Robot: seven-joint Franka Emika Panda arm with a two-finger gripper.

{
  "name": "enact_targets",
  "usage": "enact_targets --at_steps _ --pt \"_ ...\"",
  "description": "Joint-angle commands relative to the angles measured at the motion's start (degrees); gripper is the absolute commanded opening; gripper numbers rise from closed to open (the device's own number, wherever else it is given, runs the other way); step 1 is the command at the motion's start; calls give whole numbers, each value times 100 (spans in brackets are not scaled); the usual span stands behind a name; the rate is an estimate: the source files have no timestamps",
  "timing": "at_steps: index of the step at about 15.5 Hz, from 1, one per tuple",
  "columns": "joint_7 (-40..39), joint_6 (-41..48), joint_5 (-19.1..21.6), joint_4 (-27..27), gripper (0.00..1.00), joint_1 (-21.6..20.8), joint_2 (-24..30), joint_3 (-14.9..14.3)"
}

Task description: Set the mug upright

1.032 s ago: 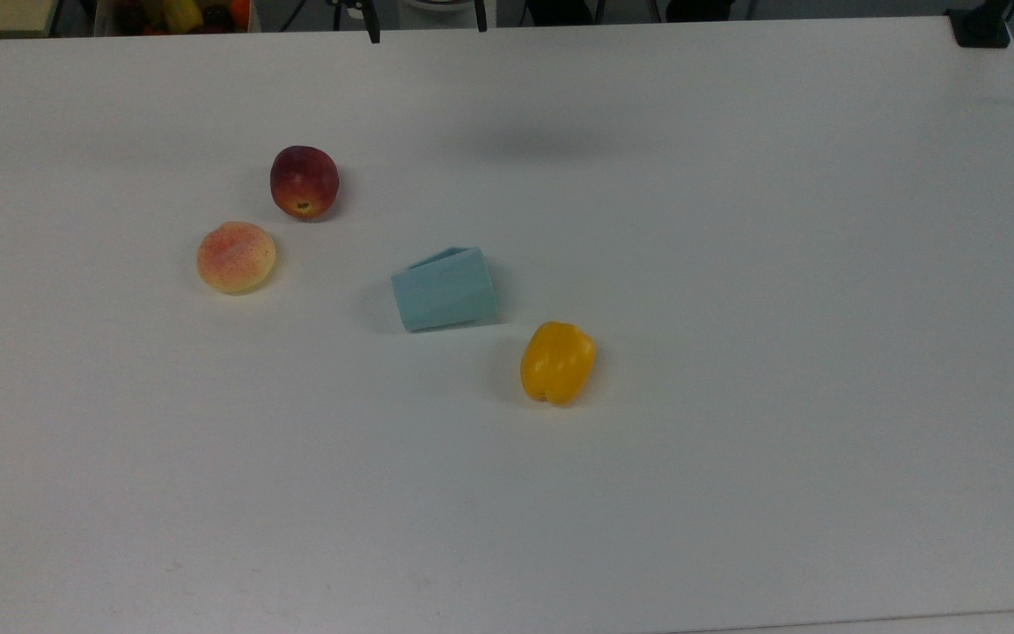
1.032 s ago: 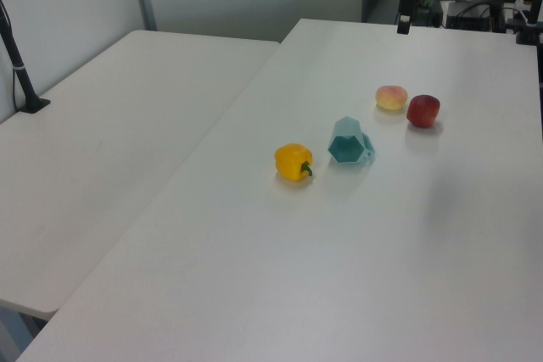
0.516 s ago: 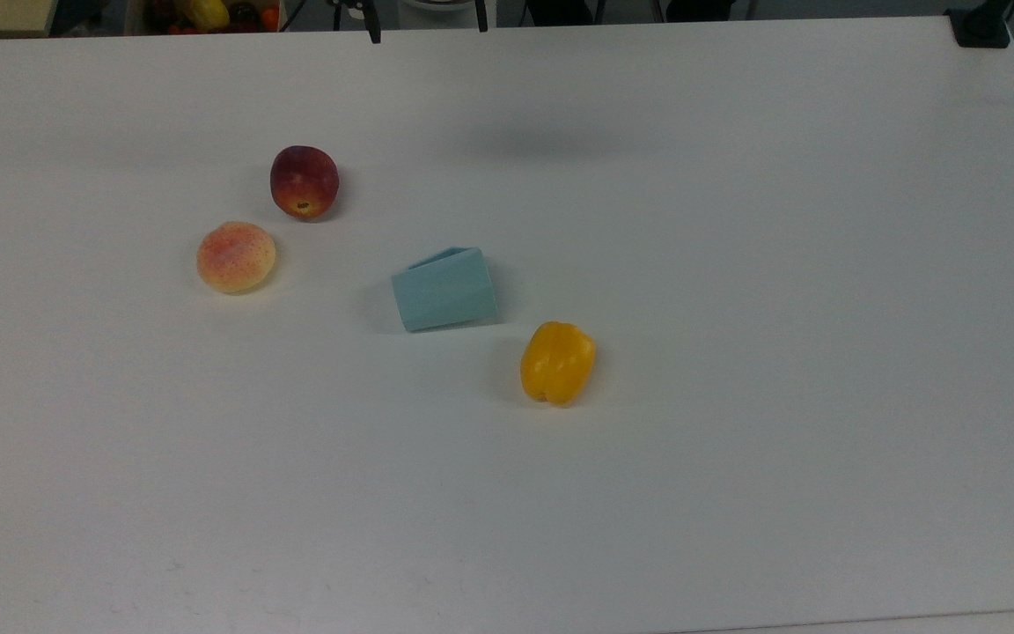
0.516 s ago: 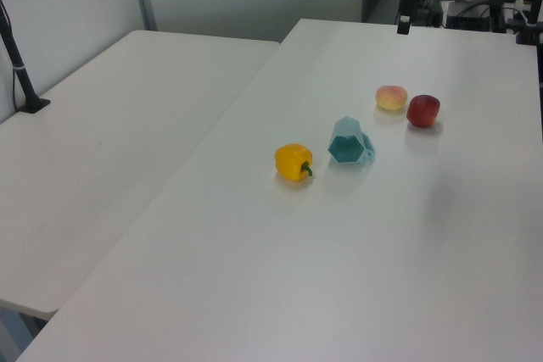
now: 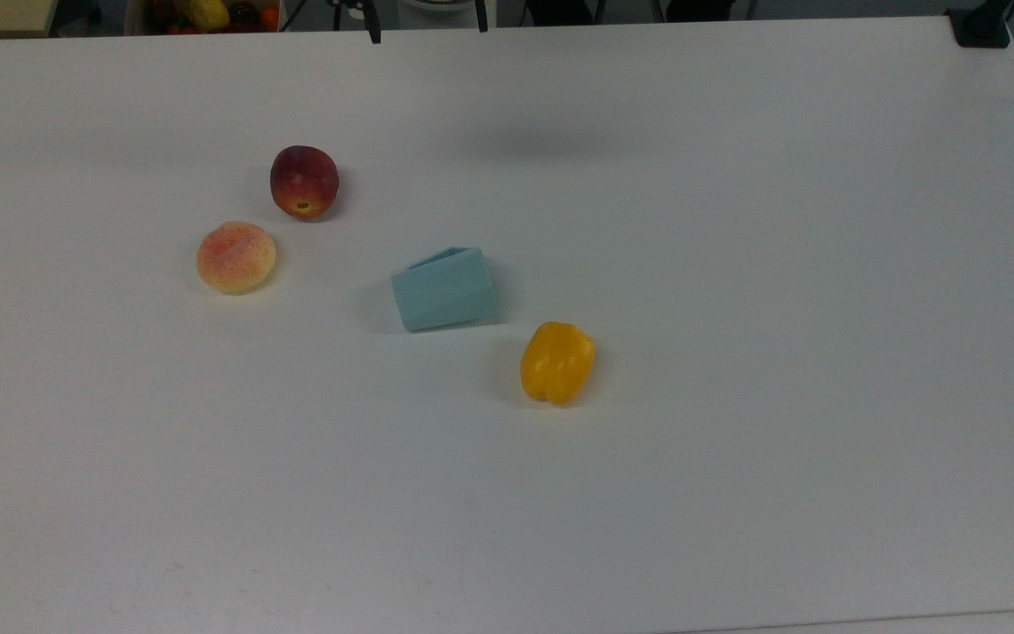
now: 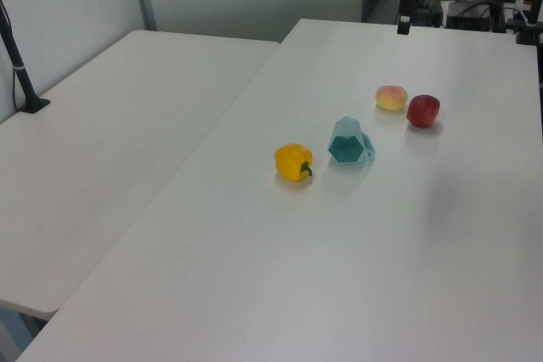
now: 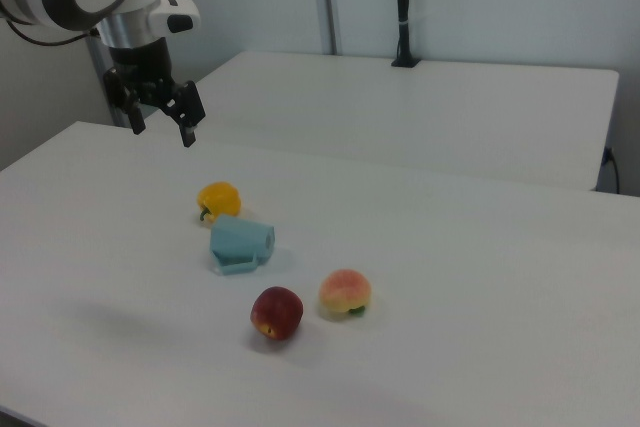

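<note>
Top view first: the pale blue-teal faceted mug (image 5: 445, 289) lies on its side near the middle of the white tabletop (image 5: 780, 308), wider end toward the top view's right. A yellow bell pepper (image 5: 557, 362) sits just beside it on the lower right; a speckled peach (image 5: 236, 256) and a dark red nectarine (image 5: 304, 181) lie further off to the left.

Left view: the mug (image 6: 349, 142) shows its hexagonal mouth toward the camera, with the pepper (image 6: 293, 162) close on the left view's left and the peach (image 6: 391, 97) and nectarine (image 6: 423, 111) behind it.

Right view: the gripper (image 7: 158, 115) hangs well above the tabletop, up and to the left of the pepper (image 7: 218, 199), its two fingers spread apart and holding nothing. The mug (image 7: 240, 243) rests below, its small handle seemingly against the surface (hard to be sure).

Likely risks: the tapered, faceted body may slip or roll under a sideways pinch, and a descent close to the pepper could knock it away or pin it against the mug.
</note>
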State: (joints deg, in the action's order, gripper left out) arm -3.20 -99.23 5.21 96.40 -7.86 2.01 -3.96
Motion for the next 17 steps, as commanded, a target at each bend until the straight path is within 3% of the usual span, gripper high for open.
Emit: enact_targets --at_steps 1,14,17 --pt "-102 -88 59 116 100 -128 71 -79" --pt "-181 -35 33 133 100 -128 54 -61" --pt "-163 -122 -150 203 100 -347 -77 -44"
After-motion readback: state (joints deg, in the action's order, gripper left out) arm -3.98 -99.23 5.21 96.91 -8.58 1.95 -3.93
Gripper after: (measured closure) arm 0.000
